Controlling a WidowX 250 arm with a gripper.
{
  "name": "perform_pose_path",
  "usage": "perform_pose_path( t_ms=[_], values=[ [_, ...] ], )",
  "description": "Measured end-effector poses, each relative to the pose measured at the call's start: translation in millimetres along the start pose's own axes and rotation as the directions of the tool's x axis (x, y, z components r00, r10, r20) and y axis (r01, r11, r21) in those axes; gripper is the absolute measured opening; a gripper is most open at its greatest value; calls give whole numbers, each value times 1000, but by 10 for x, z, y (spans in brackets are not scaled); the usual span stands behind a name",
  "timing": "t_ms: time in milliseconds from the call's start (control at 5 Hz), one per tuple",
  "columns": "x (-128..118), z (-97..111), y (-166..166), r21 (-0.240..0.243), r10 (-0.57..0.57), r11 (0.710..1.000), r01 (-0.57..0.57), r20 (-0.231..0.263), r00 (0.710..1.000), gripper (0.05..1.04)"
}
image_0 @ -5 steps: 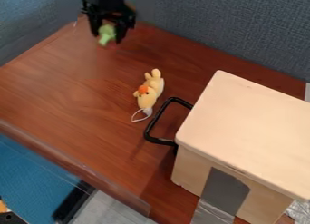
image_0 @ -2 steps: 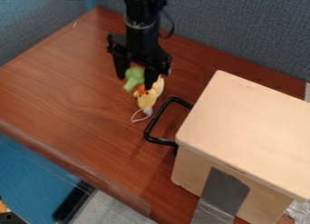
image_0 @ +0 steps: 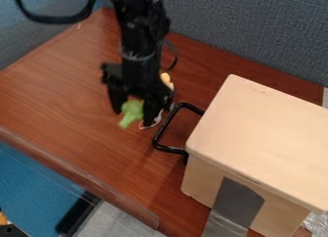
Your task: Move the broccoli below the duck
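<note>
Claw (image_0: 133,118) is clamped on the broccoli (image_0: 132,111), which sits between its two fingers. Over the last frames I see the arm has come down the table (image_0: 70,92) from the far corner, past the duck's (image_0: 167,79) near side, carrying the broccoli along. Broccoli now lies lower in the view than the duck's visible part, a little to the left, beside the white loop (image_0: 150,125); claw covers much of the duck. Reading: transport nearly done, placement outstanding. I cannot tell whether the broccoli touches the wood. Next I would ease slightly right and lower, then release. Risks: a finger snagging the loop and dragging the duck, or knocking the black handle (image_0: 168,149).
</note>
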State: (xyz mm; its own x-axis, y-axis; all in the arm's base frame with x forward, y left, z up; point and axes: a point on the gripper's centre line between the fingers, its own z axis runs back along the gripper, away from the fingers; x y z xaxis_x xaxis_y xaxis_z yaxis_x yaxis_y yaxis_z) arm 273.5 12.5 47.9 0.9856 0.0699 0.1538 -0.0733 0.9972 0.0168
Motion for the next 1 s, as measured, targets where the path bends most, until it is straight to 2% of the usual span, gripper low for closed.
perform_pose_path(
  t_ms=[400, 600, 800, 1000],
  values=[
    [-304, -156, -19, -17, 35, 999, -35, -26, 999, 727],
    [-332, -351, 56, -20, 76, 997, -78, -50, 996, 727],
    [-353, -440, 55, -22, 78, 997, -80, -67, 995, 788],
    [-371, -421, 68, -11, 84, 996, -85, -77, 993, 1005]
  ],
)
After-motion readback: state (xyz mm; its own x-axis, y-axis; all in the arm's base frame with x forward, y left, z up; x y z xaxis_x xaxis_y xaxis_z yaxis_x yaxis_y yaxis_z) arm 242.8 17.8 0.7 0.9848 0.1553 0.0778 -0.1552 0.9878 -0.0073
